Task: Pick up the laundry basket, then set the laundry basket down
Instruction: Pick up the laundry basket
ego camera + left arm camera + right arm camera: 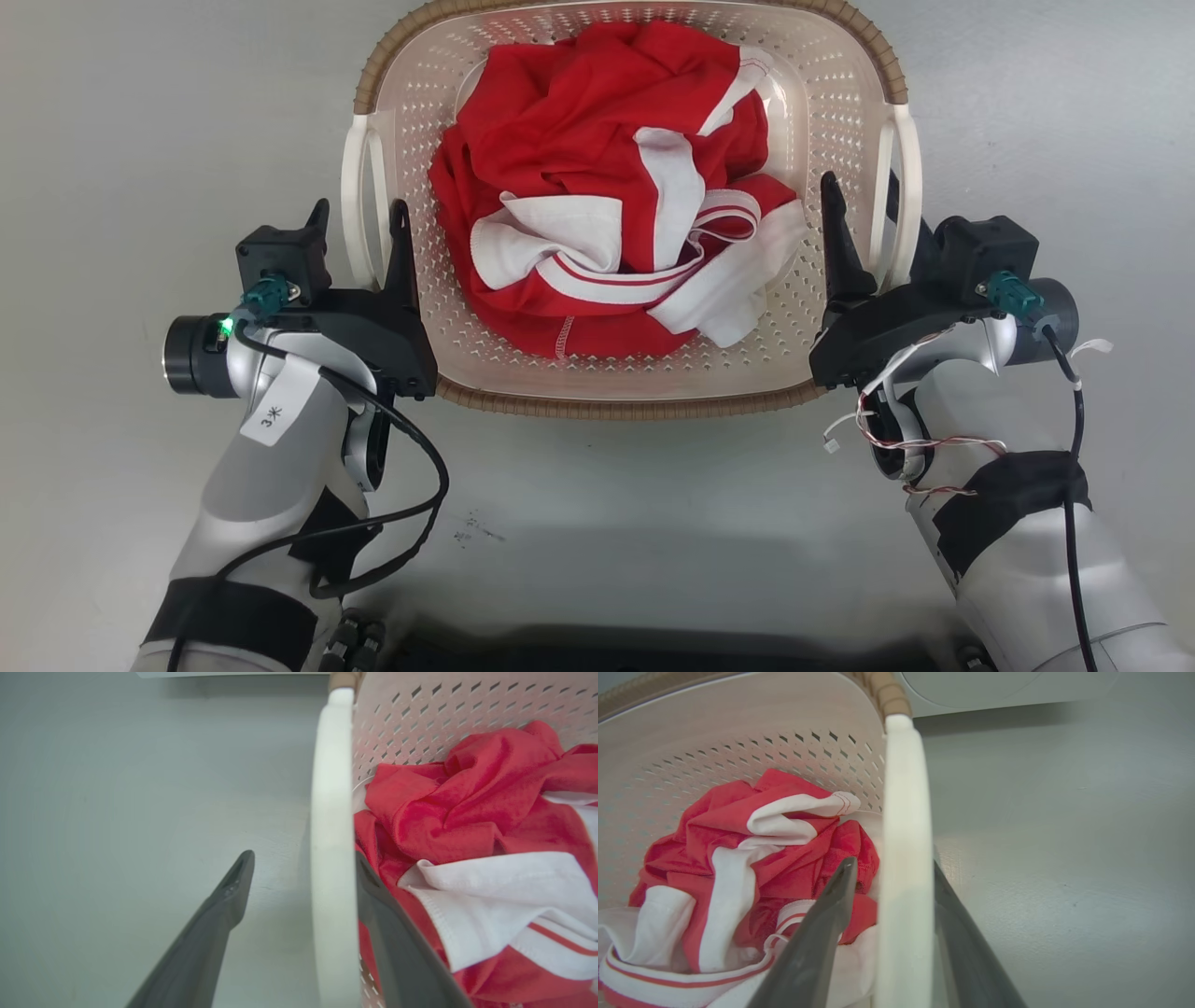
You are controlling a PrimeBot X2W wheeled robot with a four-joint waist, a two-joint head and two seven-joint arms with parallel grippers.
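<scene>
In the head view you have one laundry basket [411, 121], a cream-white, rounded-rectangular plastic tub. Its walls are pierced with small holes, and it has a brown woven-look rim and two smooth white side handles. It sits on the matt grey floor [140, 140], between your two arms. A crumpled heap of red cloth with white bands [607, 215] lies inside it. I cannot tell whether that is one garment or more. Your left gripper [359, 238] straddles the left handle [355, 187], with one dark finger outside it and one inside the basket. Your right gripper [868, 233] straddles the right handle [904, 177] the same way.

In the left wrist view the left gripper [303, 858] is spread. The outer finger stands apart from the handle [331, 812], and the inner one lies close behind it, beside the soft cloth [467, 812].

In the right wrist view the right gripper [893, 867] is also spread. One tapered finger is over the cloth [738, 858] and the other is partly hidden behind the handle [903, 812]. Neither finger clearly presses on the handle. A smooth white appliance front [994, 690] stands beyond the basket.
</scene>
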